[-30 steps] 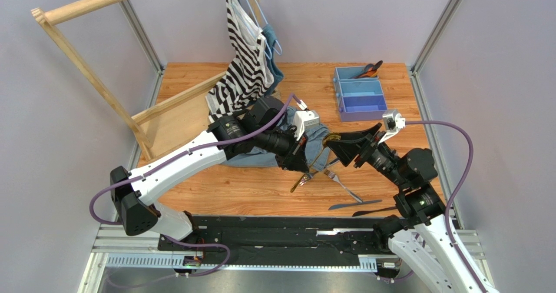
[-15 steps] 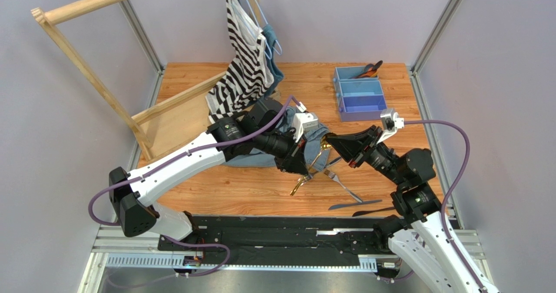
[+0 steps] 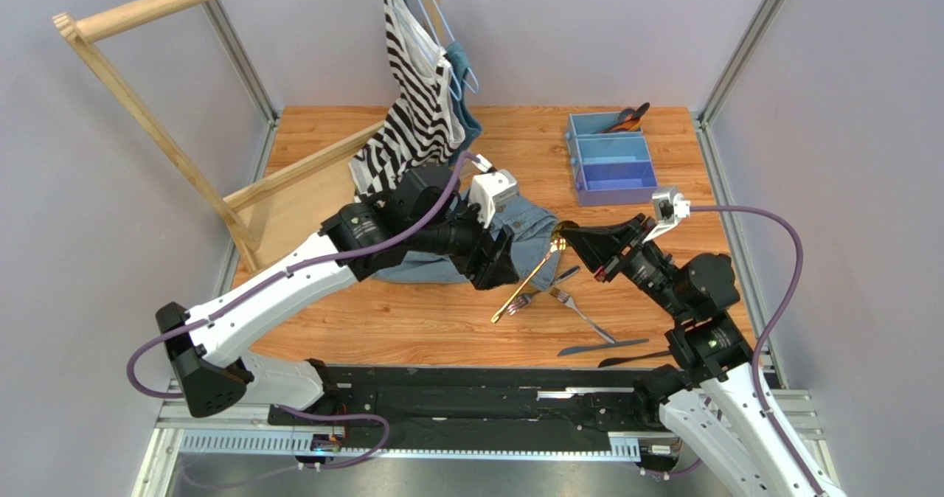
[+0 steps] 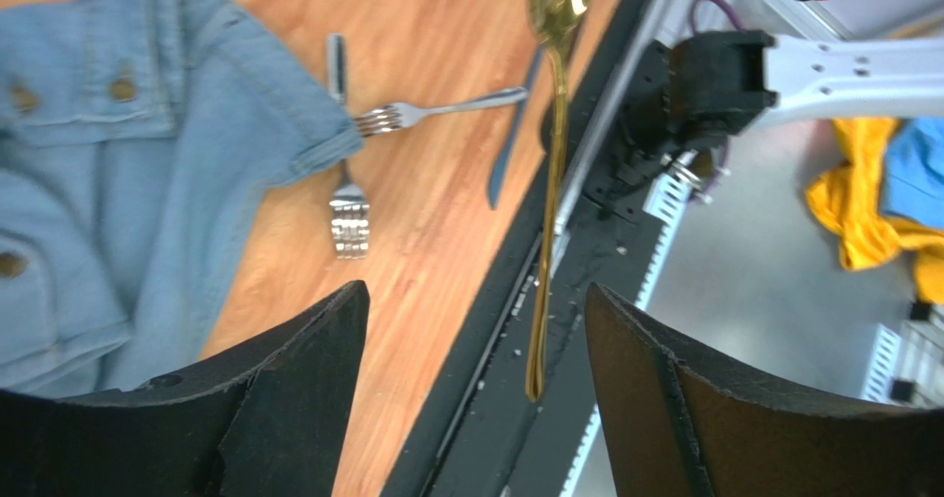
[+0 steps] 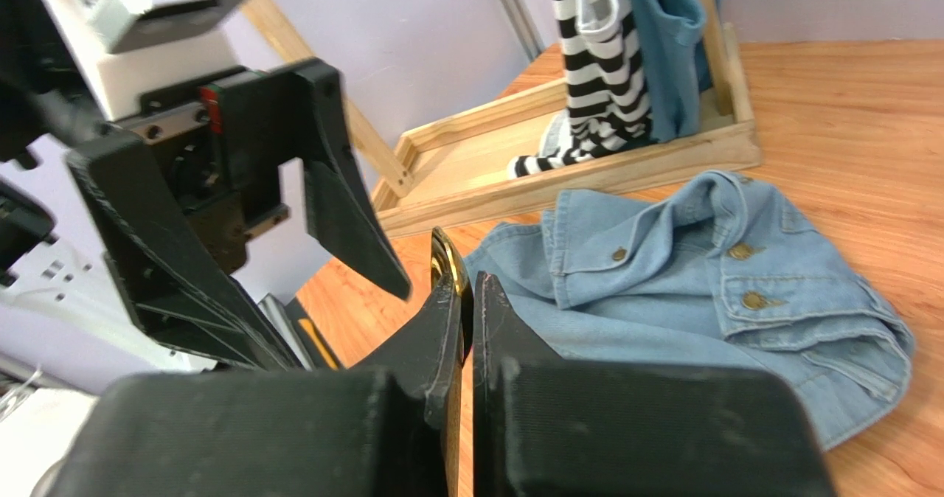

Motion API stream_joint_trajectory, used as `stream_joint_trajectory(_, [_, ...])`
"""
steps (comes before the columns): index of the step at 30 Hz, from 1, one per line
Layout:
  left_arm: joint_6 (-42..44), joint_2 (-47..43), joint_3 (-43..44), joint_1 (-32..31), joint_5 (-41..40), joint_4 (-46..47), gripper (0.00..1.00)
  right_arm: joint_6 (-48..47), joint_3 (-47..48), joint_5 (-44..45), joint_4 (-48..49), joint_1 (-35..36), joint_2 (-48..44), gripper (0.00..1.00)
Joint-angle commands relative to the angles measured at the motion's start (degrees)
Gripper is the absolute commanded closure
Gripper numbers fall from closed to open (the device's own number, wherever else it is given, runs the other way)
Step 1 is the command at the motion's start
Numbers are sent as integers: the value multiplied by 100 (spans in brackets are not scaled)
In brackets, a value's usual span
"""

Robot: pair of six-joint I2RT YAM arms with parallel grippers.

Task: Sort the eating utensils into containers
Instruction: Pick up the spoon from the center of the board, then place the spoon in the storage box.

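Note:
My right gripper (image 3: 572, 236) (image 5: 468, 281) is shut on the bowl end of a gold spoon (image 3: 530, 278) (image 5: 447, 260). The spoon slants down toward the near edge, above the table. In the left wrist view the gold spoon (image 4: 551, 187) hangs free between the wide-apart fingers of my left gripper (image 4: 476, 289) (image 3: 504, 274), which is open and touches nothing. Two silver forks (image 4: 349, 215) (image 4: 438, 110) and a dark knife (image 4: 504, 160) lie on the wood below. The light blue three-compartment tray (image 3: 617, 196) stands at the back right, with dark and orange utensils (image 3: 627, 119) in its far compartment.
A crumpled denim shirt (image 3: 526, 229) (image 5: 709, 276) lies mid-table under the left arm. A wooden rack (image 3: 166, 132) with a striped garment (image 3: 416, 110) fills the back left. A knife (image 3: 604, 348) and another dark utensil (image 3: 639, 358) lie near the front edge.
My right gripper closed on the spoon's bowl end. The left gripper then opened, let go of the handle and drew back to the left. The spoon now hangs from the right gripper alone.

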Motion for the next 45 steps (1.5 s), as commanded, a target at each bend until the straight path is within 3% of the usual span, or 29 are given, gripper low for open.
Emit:
stream_joint_trajectory(1, [-61, -577, -130, 181, -1055, 52, 20, -7, 136, 768, -254, -2, -152, 100])
stream_joint_trajectory(7, [-96, -1149, -508, 462, -2425, -97, 16, 274, 83, 1454, -484, -10, -47, 100])
stream_joint_trajectory(13, [0, -1290, -552, 594, -4043, -800, 11, 502, 75, 1964, -712, -28, 199, 100])
stream_joint_trajectory(17, [71, -1255, -622, 638, -4678, -1152, 9, 617, -13, 2087, -721, -98, 348, 100])
stream_joint_trajectory(31, [264, -1712, -1325, 682, -5259, -1346, 8, 793, 250, 1991, -440, -168, 963, 100])
stream_joint_trajectory(39, [-8, -1993, -1949, 682, -5548, -1486, 8, 810, 838, 2228, -343, -256, 1893, 100])
stream_joint_trajectory(45, [-70, -2195, -2011, 682, -5804, -1574, 8, 872, 1585, 1922, -203, -756, 2764, 100])
